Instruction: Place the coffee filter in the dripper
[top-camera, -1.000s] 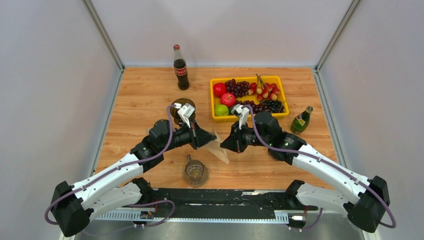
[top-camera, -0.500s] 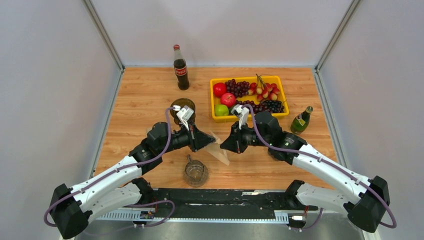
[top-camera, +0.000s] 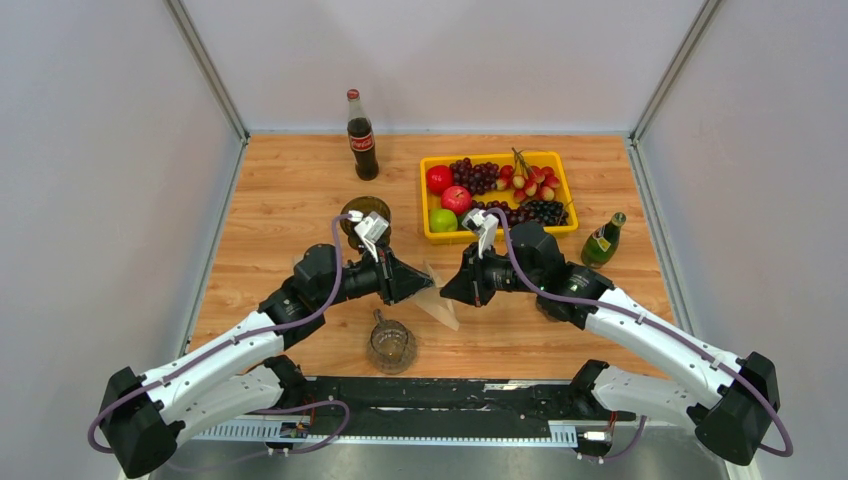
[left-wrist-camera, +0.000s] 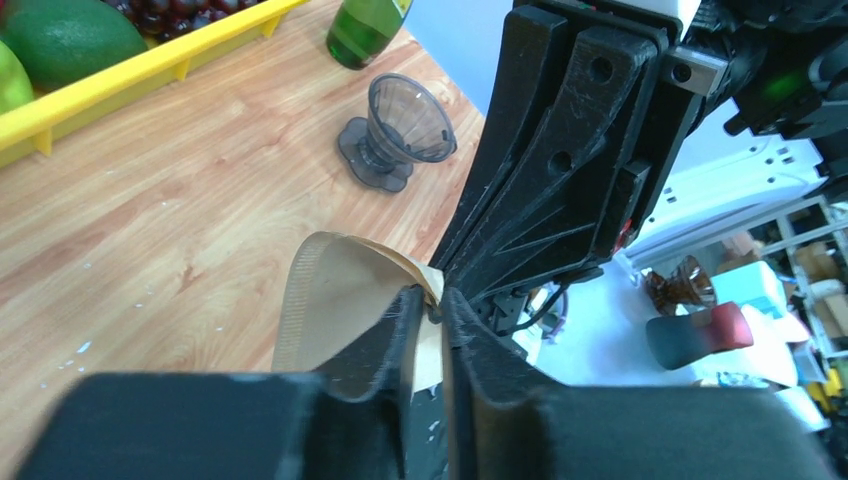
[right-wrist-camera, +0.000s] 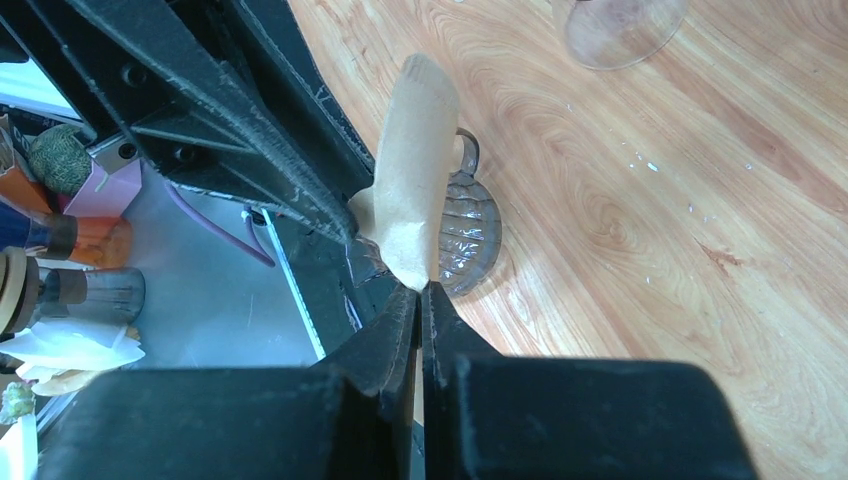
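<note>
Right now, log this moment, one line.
brown paper coffee filter: midair, pinched by right fingers | left fingers: at edge, grip unclear | smoky cone dripper: empty

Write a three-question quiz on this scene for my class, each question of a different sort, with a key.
1. True or false: the right jaws are shut on the filter.
2. What lies in the tray? A. cups; B. fruit; C. spoons.
3. Fill in: the green bottle stands on the tray's ___ side.

Key: 1 true; 2 B; 3 right.
</note>
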